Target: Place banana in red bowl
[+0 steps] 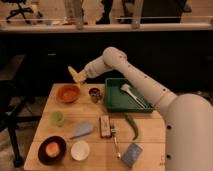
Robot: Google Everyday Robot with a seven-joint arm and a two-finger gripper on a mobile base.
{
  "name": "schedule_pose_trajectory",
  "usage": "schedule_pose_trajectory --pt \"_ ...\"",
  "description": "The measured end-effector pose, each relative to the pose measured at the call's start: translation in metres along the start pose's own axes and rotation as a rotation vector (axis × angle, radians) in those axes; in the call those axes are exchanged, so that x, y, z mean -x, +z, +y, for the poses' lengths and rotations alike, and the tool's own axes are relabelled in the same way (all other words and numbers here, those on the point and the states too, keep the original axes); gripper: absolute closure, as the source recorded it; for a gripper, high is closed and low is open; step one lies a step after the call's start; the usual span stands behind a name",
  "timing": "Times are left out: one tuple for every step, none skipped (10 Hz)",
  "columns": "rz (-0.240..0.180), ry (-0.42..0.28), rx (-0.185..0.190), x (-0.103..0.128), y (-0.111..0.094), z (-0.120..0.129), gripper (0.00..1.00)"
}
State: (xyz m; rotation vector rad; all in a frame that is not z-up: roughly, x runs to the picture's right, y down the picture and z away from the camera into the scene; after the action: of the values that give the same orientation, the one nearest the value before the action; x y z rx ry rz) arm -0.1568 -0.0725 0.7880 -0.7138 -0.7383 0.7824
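Observation:
The pale-yellow banana [74,73] is held in my gripper [79,76], in the air just above and to the right of the red bowl [68,93]. The red bowl is a round shallow orange-red dish at the far left of the wooden table [95,145]. My white arm reaches in from the right, over the green tray, to the table's back left. The gripper is shut on the banana, which tilts up to the left.
A green tray [116,102] with a white-handled utensil [133,95] sits at the back right. A small dark cup [94,94] stands next to the red bowl. A green pepper [133,126], maroon bowl with fruit [52,149], white bowl [80,150], green cup [58,118] and blue sponge [131,154] lie nearer.

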Motion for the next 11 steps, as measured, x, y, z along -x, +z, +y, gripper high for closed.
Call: schedule_pose_trajectory --pt "0.001 -0.01 0.015 0.007 0.01 0.004 1.0" --pt "0.001 -0.012 0.017 0.007 0.012 0.005 1.0" --pt "-0.003 -0.022 0.021 0.01 0.023 0.005 1.0" --pt "-0.003 -0.019 0.017 0.008 0.028 0.003 1.0" --pt "-0.001 -0.013 0.015 0.006 0.035 0.001 1.0" --pt "0.002 -0.008 0.015 0.005 0.045 -0.001 1.0" --pt "0.009 -0.004 0.02 0.005 0.054 -0.003 1.0" --pt "0.017 -0.002 0.028 0.006 0.065 -0.003 1.0" --pt "0.027 -0.002 0.039 0.008 0.076 -0.002 1.0" --pt "0.037 -0.004 0.049 0.011 0.087 -0.002 1.0" --pt "0.044 -0.003 0.054 0.012 0.095 -0.003 1.0"
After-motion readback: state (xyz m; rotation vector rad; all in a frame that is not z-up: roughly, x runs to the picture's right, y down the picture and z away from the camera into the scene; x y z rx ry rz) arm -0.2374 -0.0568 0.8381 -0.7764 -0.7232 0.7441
